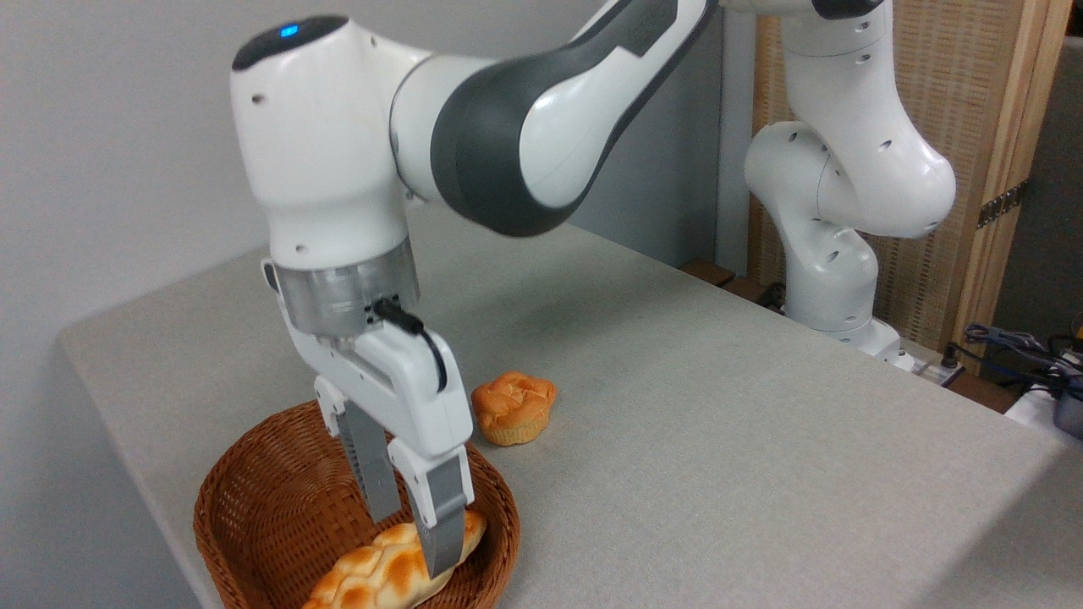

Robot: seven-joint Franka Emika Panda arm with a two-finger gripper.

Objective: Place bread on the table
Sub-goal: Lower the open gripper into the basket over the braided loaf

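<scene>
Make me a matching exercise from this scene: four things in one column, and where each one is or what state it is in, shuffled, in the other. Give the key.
Things:
1. bread
2. muffin-shaped bun
3. basket
4. gripper

Places or states:
A. stands on the table near its front left corner
B. lies inside the basket
C. reaches down into the basket, fingers on either side of the loaf's end
D. sits on the table behind the basket

Pairs: 1-B, 2-D, 3-A, 4-C
</scene>
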